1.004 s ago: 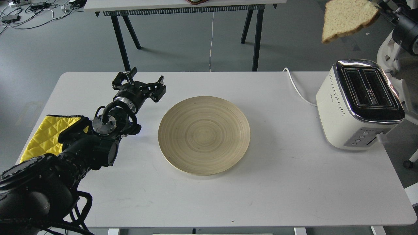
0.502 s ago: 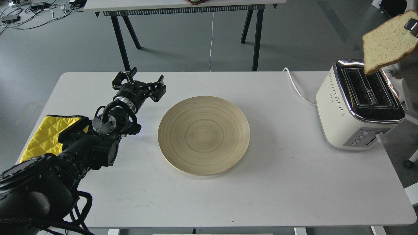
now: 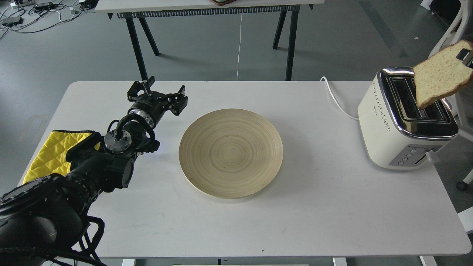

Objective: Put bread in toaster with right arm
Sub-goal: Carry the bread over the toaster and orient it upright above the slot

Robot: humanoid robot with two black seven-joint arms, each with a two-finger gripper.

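Note:
The bread (image 3: 439,77), a tan speckled slice, hangs tilted over the toaster (image 3: 384,129). Its lower corner is at the mouth of the right-hand slot. The toaster stands at the table's right edge, cream-white with a chrome top and two black slots. Only the fingertips of my right gripper (image 3: 466,57) show at the frame's right edge, shut on the slice's upper right corner. The rest of the right arm is out of view. My left gripper (image 3: 157,93) is open and empty, above the table left of the plate.
A round bamboo plate (image 3: 231,153) lies at the table's middle. A yellow quilted pot holder (image 3: 48,151) lies at the left edge under my left arm. The toaster's white cord (image 3: 336,99) runs off the back. A second table (image 3: 207,5) stands behind.
The bread has moved from high up above the toaster's left half, rightward and down, to the toaster's top. The left arm has not moved.

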